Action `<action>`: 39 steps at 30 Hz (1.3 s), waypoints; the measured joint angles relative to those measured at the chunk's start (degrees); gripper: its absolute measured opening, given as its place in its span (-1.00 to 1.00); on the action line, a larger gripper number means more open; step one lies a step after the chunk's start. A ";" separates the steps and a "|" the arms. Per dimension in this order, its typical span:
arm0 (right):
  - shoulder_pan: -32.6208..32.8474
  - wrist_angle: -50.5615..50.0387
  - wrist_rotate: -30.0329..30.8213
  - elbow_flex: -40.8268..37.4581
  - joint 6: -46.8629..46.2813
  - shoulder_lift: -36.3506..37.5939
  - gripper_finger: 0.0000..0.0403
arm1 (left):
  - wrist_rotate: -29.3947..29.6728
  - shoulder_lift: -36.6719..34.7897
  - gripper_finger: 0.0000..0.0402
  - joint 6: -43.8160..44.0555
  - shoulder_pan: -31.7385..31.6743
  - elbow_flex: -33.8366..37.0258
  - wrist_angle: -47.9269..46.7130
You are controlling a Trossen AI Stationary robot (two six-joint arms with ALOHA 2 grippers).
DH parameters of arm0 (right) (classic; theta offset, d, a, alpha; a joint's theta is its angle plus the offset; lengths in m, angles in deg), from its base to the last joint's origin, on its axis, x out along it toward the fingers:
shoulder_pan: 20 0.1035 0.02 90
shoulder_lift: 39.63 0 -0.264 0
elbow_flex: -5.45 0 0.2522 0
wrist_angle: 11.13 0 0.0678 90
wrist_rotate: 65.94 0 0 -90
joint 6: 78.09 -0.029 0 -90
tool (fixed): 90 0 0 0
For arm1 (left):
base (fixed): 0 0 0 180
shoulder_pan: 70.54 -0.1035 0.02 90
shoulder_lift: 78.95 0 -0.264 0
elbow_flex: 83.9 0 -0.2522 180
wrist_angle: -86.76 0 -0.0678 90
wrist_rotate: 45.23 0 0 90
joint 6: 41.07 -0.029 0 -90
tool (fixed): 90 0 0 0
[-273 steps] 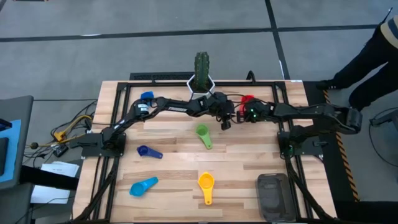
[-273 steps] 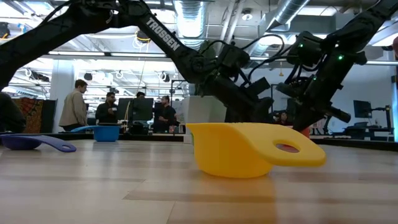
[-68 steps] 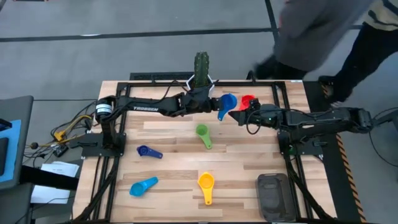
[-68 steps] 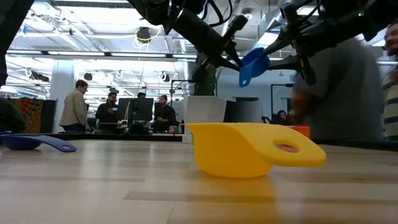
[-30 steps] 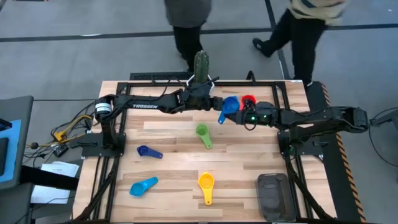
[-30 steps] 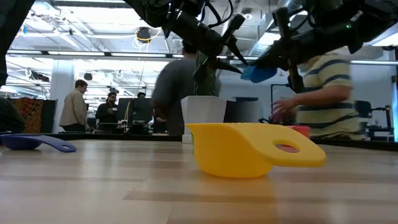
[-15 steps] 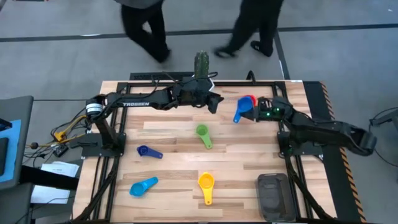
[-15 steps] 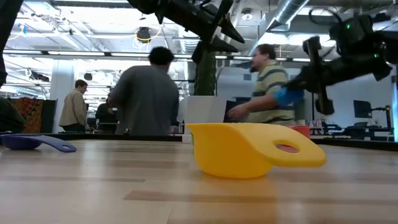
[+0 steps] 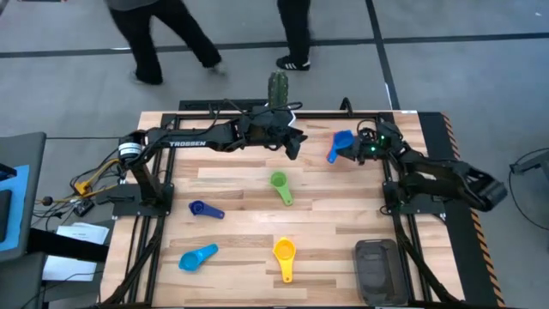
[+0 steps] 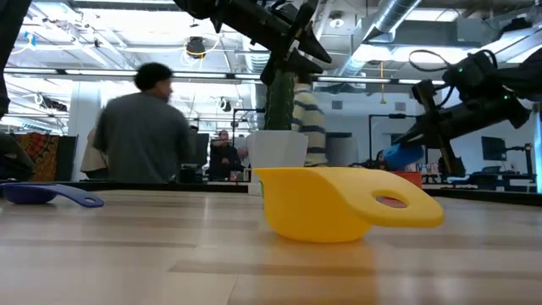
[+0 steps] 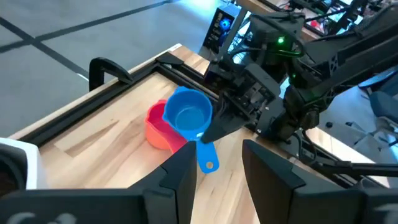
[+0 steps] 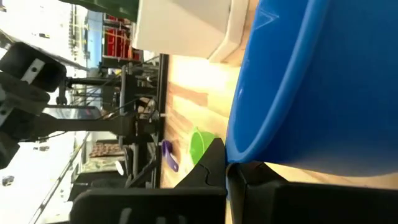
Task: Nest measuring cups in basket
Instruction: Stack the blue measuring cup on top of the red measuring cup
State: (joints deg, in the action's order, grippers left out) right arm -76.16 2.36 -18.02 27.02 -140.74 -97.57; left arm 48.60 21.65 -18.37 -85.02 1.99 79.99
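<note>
People are walking past behind the wooden table (image 9: 343,215). Beside the cactus pot (image 9: 278,110), the right gripper (image 9: 353,151) is pinching the blue cup (image 9: 340,143) by its rim; it looks light, stiff plastic. The left gripper (image 9: 294,146) is hovering part-open, empty.

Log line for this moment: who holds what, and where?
right gripper: shut on blue measuring cup, above red cup | left gripper: open, empty, near cactus pot | basket: empty

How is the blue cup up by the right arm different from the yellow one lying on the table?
The blue cup is clamped in the right gripper, bowl opening upward; the yellow cup lies loose on the wood near the front, untouched. Both are round plastic scoops with flat handles.
</note>
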 joint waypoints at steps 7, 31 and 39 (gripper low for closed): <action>-0.29 8.22 -0.86 0.00 0.10 -6.72 -0.97 | 0.03 0.02 -0.42 -2.46 -0.13 0.00 0.00; -2.24 15.65 -4.42 0.04 -1.82 -14.44 -0.84 | 1.07 0.09 -0.42 -4.20 -0.20 0.00 0.00; -2.89 15.36 -7.58 0.04 -2.90 -14.44 -0.50 | 1.57 0.09 -0.42 -4.23 -0.37 0.00 0.00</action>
State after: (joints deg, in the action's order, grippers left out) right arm -79.05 17.72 -25.60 27.06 -143.64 -112.01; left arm 50.16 21.73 -22.60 -85.39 1.99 79.99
